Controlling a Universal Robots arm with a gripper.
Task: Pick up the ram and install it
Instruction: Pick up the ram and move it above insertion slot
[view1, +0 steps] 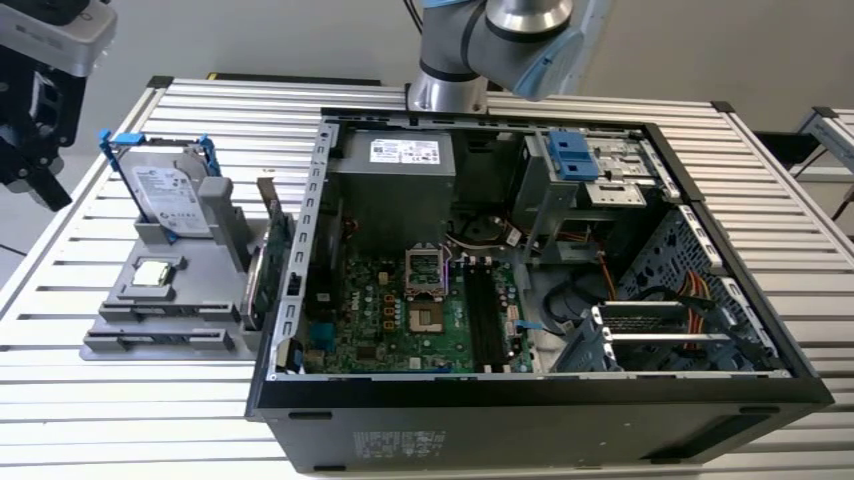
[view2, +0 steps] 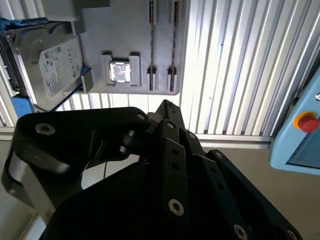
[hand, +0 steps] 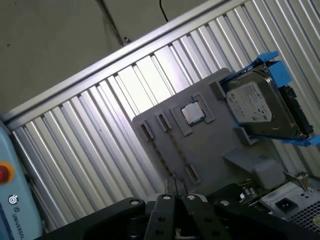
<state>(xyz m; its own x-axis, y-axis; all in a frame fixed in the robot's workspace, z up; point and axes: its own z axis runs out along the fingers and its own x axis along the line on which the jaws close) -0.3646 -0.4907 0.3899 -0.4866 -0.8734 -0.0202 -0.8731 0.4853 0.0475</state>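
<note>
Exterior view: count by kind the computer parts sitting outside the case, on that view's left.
Hard drive: 1
Chip: 1
Green card: 1
RAM stick: 2
Total: 5

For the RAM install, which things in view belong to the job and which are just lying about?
Job:
gripper
RAM sticks
motherboard
long black slots on it

Lying about:
hard drive
green card
processor chip
</note>
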